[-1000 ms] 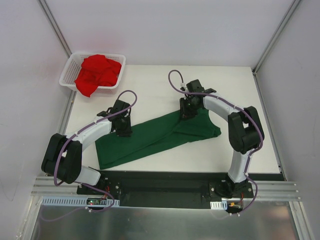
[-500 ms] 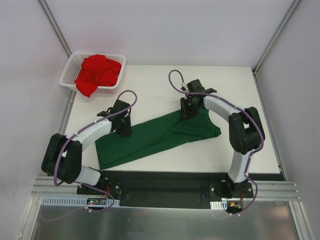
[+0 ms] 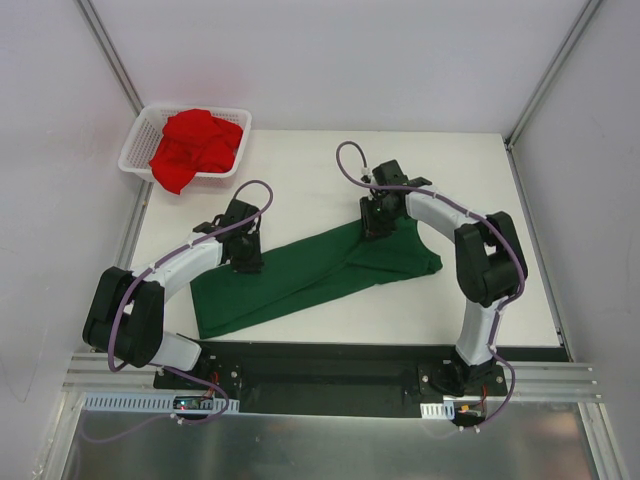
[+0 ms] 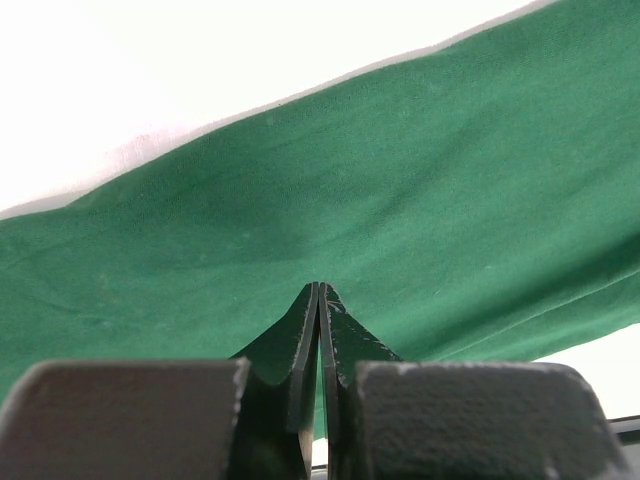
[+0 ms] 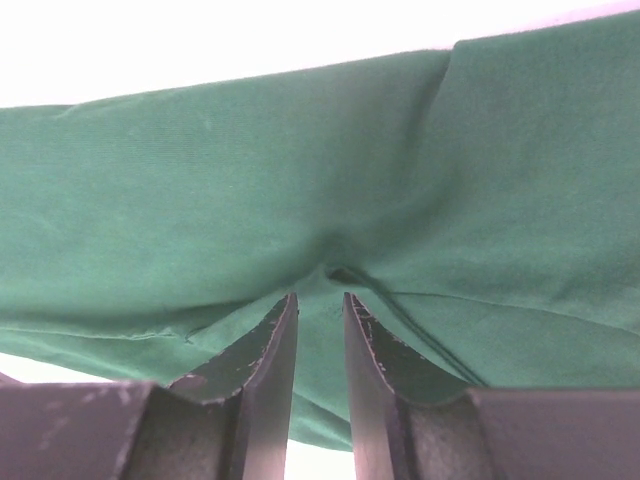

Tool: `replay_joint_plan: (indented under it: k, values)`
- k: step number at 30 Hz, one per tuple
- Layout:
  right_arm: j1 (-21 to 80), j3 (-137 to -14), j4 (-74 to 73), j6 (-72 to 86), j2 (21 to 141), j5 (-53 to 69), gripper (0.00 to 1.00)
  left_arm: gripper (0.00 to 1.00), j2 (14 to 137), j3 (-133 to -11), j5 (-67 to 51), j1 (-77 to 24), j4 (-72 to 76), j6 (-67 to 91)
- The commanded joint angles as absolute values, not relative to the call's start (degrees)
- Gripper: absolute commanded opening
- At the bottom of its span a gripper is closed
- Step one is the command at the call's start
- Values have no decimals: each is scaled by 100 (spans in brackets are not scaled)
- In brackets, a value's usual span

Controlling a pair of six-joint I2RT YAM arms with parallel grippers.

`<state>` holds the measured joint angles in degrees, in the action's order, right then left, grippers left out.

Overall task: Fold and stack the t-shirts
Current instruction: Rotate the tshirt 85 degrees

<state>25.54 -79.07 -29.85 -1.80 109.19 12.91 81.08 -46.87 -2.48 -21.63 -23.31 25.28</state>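
Left gripper is pinched together on green t-shirt | right gripper is part open at same cloth | I should lift both evenly, keep edge taut, fold slowly

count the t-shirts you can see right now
2. The green t-shirt lies spread across the near middle of the table. The red t-shirt sits crumpled in the white basket at the far left corner; its heap could hide another.
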Motion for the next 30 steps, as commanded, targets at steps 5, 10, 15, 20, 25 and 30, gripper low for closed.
replay_joint_plan:
  k: [5,10,15,20,25,30]
  values:
    - [2558,-8121,-2988,-237,11127,1371,30,0,7928,-4623,-185,-2083,-2373,2487]
    - [2566,-8156,-2988,-237,11153,1371,30,0,7910,-4632,-185,-2092,-2373,2487]
    - [2584,-8174,-2988,-237,11153,1397,28,0,7919,-4641,-202,-2083,-2373,2487]
    - [2584,-8165,-2988,-237,11171,1459,11,0,7910,-4623,-202,-2083,-2373,2487]
    - [2610,-8130,-2988,-237,11118,1459,1,0,7893,-4632,-193,-2083,-2373,2487]
    - [2663,-7964,-3050,-193,10767,1415,1,0,7875,-4632,-237,-2074,-2373,2496]
